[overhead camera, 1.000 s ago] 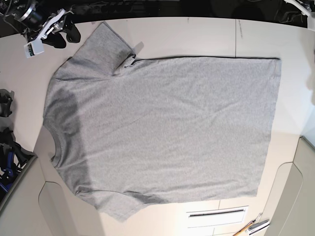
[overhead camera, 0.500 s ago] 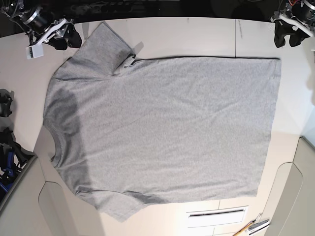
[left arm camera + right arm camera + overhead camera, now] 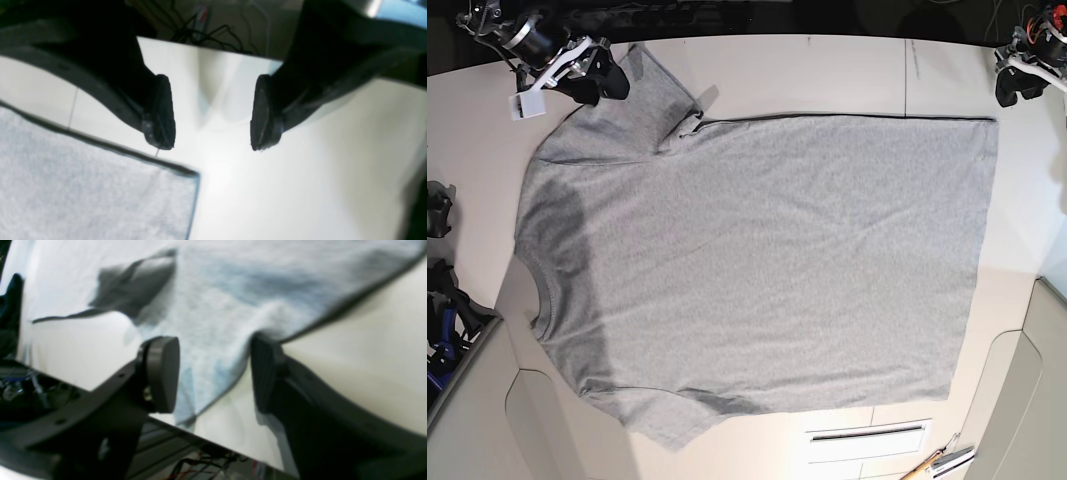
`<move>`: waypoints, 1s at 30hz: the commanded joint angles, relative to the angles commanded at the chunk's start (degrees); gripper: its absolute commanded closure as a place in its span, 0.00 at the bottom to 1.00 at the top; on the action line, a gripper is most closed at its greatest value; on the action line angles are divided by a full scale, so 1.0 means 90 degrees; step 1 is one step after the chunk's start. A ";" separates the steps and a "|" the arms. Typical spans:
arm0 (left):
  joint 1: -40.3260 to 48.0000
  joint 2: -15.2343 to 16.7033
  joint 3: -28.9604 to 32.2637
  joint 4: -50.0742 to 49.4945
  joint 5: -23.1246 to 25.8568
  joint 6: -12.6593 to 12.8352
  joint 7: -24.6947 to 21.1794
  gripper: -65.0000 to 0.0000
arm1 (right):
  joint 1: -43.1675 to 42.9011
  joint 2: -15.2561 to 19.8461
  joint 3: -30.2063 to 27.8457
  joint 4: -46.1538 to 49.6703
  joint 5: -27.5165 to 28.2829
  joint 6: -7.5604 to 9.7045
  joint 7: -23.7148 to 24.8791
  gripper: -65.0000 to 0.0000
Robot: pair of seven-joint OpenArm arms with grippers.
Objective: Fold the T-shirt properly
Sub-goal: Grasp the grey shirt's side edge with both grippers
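The heather-grey T-shirt lies flat on the white table, plain side up, neck to the left and hem to the right. My right gripper is open at the edge of the far-left sleeve; in the right wrist view the sleeve runs between its fingers, and the other finger touches the sleeve's edge. My left gripper is open and empty just beyond the far-right hem corner. In the left wrist view that gripper hovers over bare table, with the hem corner below and to the left.
A white label plate and some hand tools lie at the table's front right. Dark clamps sit at the left edge. Cables hang past the far table edge. A seam crosses the table.
My right gripper has moved right, from beside the table's corner onto the sleeve edge. My left gripper has come into view and settled by the far-right hem corner. The T-shirt has not moved.
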 joint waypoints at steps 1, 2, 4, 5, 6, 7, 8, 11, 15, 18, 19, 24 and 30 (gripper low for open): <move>-0.0058 -0.0032 0.0100 -0.0078 0.0000 0.0000 -0.0005 0.40 | 0.0002 -0.0058 -0.0049 0.0000 -0.0027 0.0000 0.0002 0.47; -0.0143 -0.0044 0.0197 -0.0146 0.0002 0.0000 -0.0019 0.40 | 0.0002 -0.0126 -0.0075 0.0000 -0.0024 0.0000 0.0002 0.47; -0.0323 -0.0041 0.0301 -0.0233 0.0056 0.0002 -0.0019 0.40 | 0.0000 -0.0248 -0.0090 0.0000 -0.0027 0.0000 0.0002 0.47; -0.0403 -0.0041 0.0308 -0.0262 0.0053 0.0002 -0.0019 0.40 | 0.0000 -0.0287 -0.0090 0.0000 -0.0027 0.0000 0.0000 0.47; -0.0478 -0.0044 0.0306 -0.0284 0.0053 0.0002 -0.0019 0.40 | -0.0002 -0.0318 -0.0090 0.0000 -0.0027 0.0000 0.0000 0.47; -0.0551 -0.0041 0.0306 -0.0304 0.0053 0.0002 -0.0017 0.40 | -0.0002 -0.0333 -0.0090 0.0000 -0.0027 0.0000 0.0000 0.47; -0.0600 -0.0041 0.0308 -0.0333 0.0053 0.0002 -0.0019 0.40 | -0.0002 -0.0335 -0.0090 0.0000 -0.0027 0.0000 0.0000 0.47; -0.0770 -0.0039 0.0308 -0.0537 0.0100 0.0005 -0.0024 0.40 | 0.0000 -0.0333 -0.0090 0.0000 -0.0024 0.0000 0.0000 0.47; -0.1001 -0.0039 0.0330 -0.0840 0.0095 0.0005 -0.0024 0.40 | 0.0000 -0.0333 -0.0090 0.0000 -0.0024 0.0000 0.0019 0.47; -0.1124 -0.0039 0.0330 -0.0959 0.0078 0.0000 -0.0022 0.40 | 0.0000 -0.0335 -0.0090 0.0000 -0.0024 0.0000 0.0024 0.47; -0.1120 -0.0039 0.0333 -0.0959 0.0027 0.0000 -0.0017 0.40 | 0.0000 -0.0335 -0.0090 0.0000 -0.0024 0.0000 0.0024 0.47; -0.1120 -0.0039 0.0627 -0.0959 -0.0002 0.0000 0.0075 0.40 | 0.0000 -0.0335 -0.0090 0.0000 -0.0027 0.0000 0.0029 0.47; -0.1120 -0.0036 0.1331 -0.0959 0.0245 0.0002 0.0075 0.40 | 0.0000 -0.0338 -0.0087 0.0002 -0.0027 0.0000 0.0097 0.47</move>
